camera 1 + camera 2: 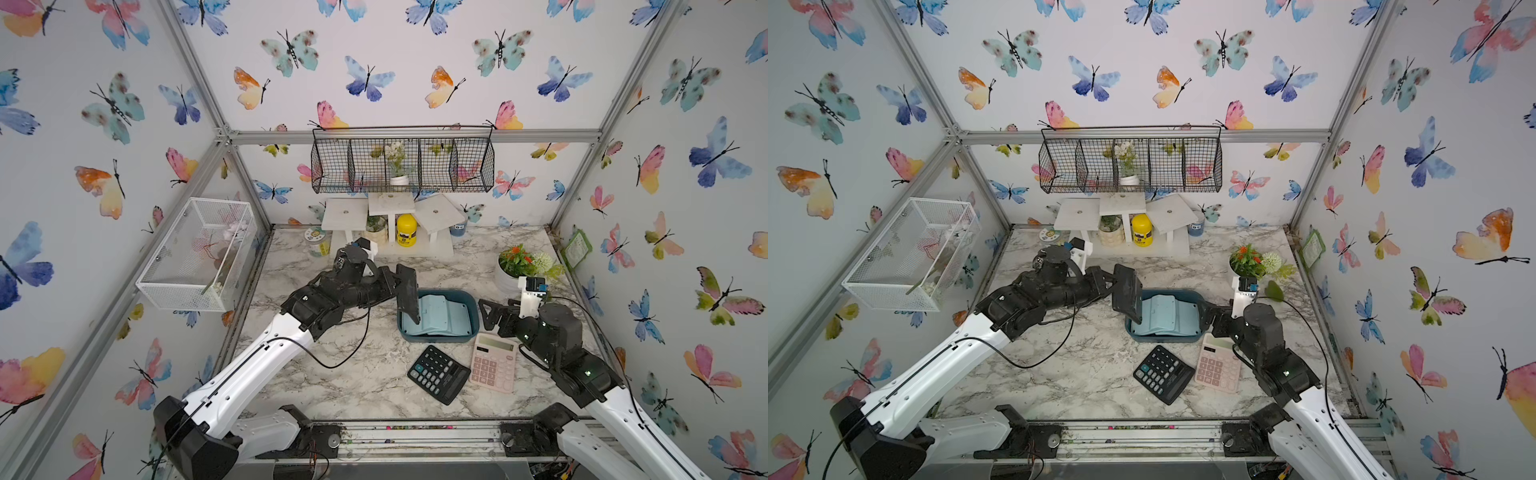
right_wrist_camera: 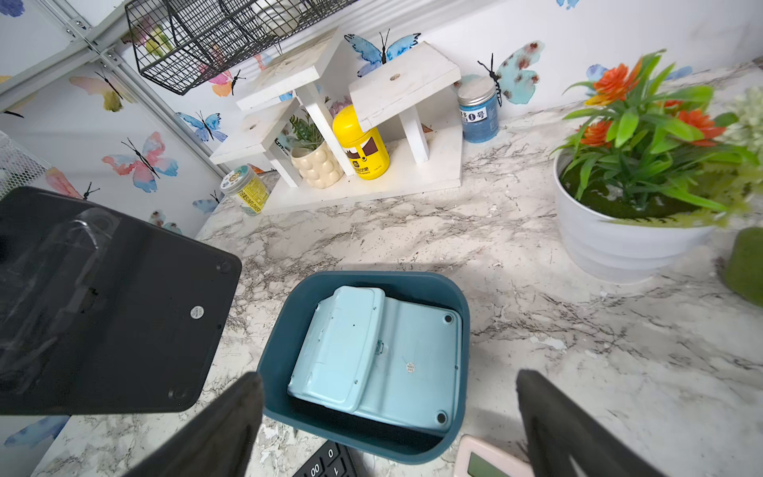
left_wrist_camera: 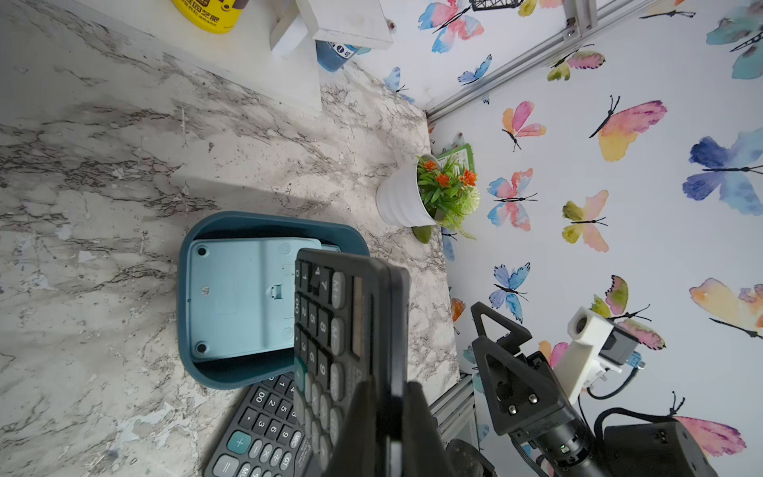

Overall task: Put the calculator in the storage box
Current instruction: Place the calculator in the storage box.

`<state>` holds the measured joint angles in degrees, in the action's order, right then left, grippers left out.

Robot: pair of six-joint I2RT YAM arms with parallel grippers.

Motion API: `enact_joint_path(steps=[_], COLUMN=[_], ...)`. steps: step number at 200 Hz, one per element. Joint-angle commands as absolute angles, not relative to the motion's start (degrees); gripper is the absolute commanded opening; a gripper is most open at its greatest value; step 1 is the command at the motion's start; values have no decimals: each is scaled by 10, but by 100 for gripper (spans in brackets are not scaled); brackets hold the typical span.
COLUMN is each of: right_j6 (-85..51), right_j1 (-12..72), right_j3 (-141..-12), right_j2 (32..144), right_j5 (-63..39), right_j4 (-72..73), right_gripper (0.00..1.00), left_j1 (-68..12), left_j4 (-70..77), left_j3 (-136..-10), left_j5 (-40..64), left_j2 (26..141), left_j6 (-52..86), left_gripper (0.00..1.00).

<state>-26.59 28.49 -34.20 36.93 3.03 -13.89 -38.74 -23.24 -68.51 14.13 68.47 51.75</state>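
Your left claw, clamped face-and-back on one end of the flat black plastic calculator, holds it on edge over the left rim of the shallow teal-blue plastic storage box, right claw agape nearby; judge it light, stiff, slippery.

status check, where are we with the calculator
Left gripper shut on black calculator, on edge over storage box rim. Right gripper open, beside box. Light blue calculator lies inside, face down.

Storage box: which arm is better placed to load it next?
Left. The left claw is shut on a black calculator, on edge above the storage box rim; the right claw is open, empty.
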Motion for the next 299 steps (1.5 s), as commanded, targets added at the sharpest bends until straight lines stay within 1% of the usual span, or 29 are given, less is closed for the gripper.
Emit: enact_joint_path(steps=[1,26,62,110,169,232,299], right_j6=[-272,-272,-272,-278,-290,-295,-302], right_j1=[287,287,287,287,287,287,287], right_j3=[-328,-327,-326,-328,-327,-324,-317], right_j2=[359,354,342,313,306,313,312], right_j5=[40,42,57,99,105,99,91], right_j4=[-123,-123,-132,-147,-151,-151,-149], right_gripper=[98,98,98,98,98,98,98], left_j1=[-397,-407,-416,-425,-435,-442,-460], left_j4=[-180,-174,-136,-48,27,106,139], left_j3=[-682,-686,-680,-662,-652,-609,-612], left_j5=[159,146,161,208,243,235,203], left_j2=[682,700,724,764,821,853,909], left_j6=[525,517,523,554,579,628,658], left_gripper=[0,0,0,0,0,0,0])
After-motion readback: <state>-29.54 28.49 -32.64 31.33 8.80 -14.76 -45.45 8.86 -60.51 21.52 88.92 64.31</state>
